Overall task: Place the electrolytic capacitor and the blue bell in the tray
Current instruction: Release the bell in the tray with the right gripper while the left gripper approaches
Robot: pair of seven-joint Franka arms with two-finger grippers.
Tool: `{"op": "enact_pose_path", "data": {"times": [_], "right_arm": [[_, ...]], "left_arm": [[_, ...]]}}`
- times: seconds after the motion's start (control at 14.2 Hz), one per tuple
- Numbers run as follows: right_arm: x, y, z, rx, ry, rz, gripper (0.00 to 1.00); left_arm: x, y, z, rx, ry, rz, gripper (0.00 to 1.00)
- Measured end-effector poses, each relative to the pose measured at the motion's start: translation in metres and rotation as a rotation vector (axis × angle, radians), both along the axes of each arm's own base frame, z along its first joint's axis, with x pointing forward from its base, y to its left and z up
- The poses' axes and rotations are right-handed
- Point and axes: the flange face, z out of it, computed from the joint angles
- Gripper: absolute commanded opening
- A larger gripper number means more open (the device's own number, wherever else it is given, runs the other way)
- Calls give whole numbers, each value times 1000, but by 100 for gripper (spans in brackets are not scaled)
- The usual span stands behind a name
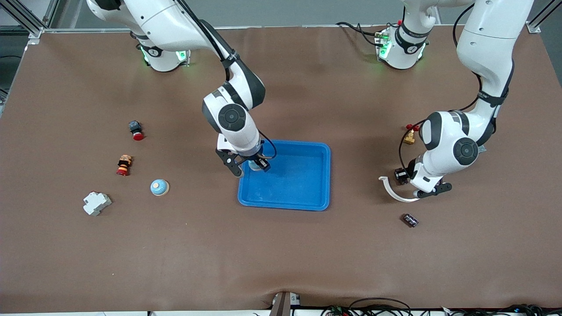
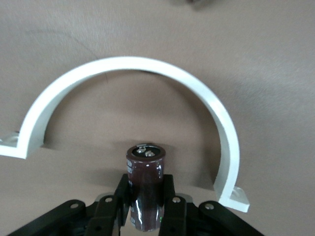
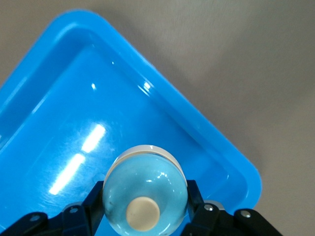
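The right gripper [image 1: 251,166] hangs over the tray's [image 1: 307,175] edge at the right arm's end, its fingers [image 3: 194,196] pinching a pale blue bell [image 3: 145,189] by its sides, the cream knob on the dome showing in the right wrist view. Seen from the front, the bell sits at about nine o'clock of the tray's middle, above the bare blue floor.

The left gripper [image 1: 421,186] is low over the table toward the left arm's end, at about three o'clock from the tray and well apart from it. Its fingers [image 2: 170,206] clamp a dark brown capacitor [image 2: 146,189], which stands upright with two metal terminals on top. Just beside it lies a white curved bracket [image 1: 395,191], a half ring with a flat tab at each end; in the left wrist view it arches around the capacitor.

A second small dark capacitor [image 1: 409,220] lies at about six o'clock of the left gripper, nearer the front camera. A small brass part with a red tip [image 1: 409,136] sits at about twelve o'clock.

Toward the right arm's end, a second blue bell [image 1: 159,187] rests on the table at about nine o'clock from the tray, near a white block [image 1: 96,203], a red and orange part [image 1: 124,165] and a red-capped button [image 1: 136,130].
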Motion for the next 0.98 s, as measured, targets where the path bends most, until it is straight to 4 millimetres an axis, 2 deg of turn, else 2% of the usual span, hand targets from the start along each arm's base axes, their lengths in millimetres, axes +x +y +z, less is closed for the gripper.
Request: {"op": "enact_pose_path", "data": {"times": [0.14,0.35,0.49,0.7,0.98], "right_arm": [[-9,10,-15,-6,6,3,0],[-24,24,-33,-20,21,14,0],[-36,34,-43,-28,27,17,0],[-44,42,-55,-42,24,21,0],[-36,35,-58,-63,8,18,0]], "left_arm": [[6,-4,25,-5,29,-14,0],[21,-15,86,-14,92,-23,0],[28,-38,115,-19,104,-3,0],[23,-101,134,-27,106,73,0],[-13,-204,137,-1,142,195,0]]}}
